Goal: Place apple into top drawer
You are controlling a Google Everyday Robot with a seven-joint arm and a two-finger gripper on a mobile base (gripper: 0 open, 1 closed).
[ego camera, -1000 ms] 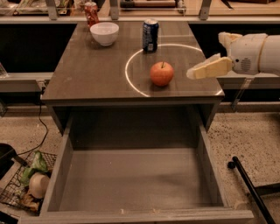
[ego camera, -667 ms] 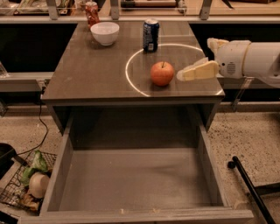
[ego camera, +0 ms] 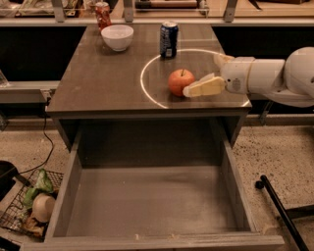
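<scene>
— What has changed in the last second?

— The arm has come in from the right. The gripper (ego camera: 202,74) was well off to the side of the apple (ego camera: 180,82) and is now right up against it. The apple has not shifted.

— Has it got hold?

— No, the gripper is open. The nearer finger (ego camera: 203,88) lies low by the apple's front right, its tip touching the skin or just shy of it. The far finger (ego camera: 221,59) sits further back, apart from the first. As far as I can judge, the apple is not yet between them.

— Why reach in flat like that?

— The apple stands stem up on the table (ego camera: 93,88), inside a white ring (ego camera: 145,83). I'd guess a sideways reach lets the fingers close round its widest part. The drawer (ego camera: 147,206) is pulled out below the table's front edge (nothing in it, only the flat bottom). Once lifted, the apple needs only to be carried forward and lowered.

— Is anything in the way?

— The blue can (ego camera: 169,39) stands behind the apple, not far from the far finger, and pushing further in could knock it. The white bowl (ego camera: 117,37) and a red can (ego camera: 102,14) sit at the back left, well apart. On the floor there is a wire basket (ego camera: 22,215) to the left and a black bar (ego camera: 279,211) to the right, neither on the likely path.

— What is the main risk?

— A round apple nudged by one finger may roll away before the other closes.
</scene>
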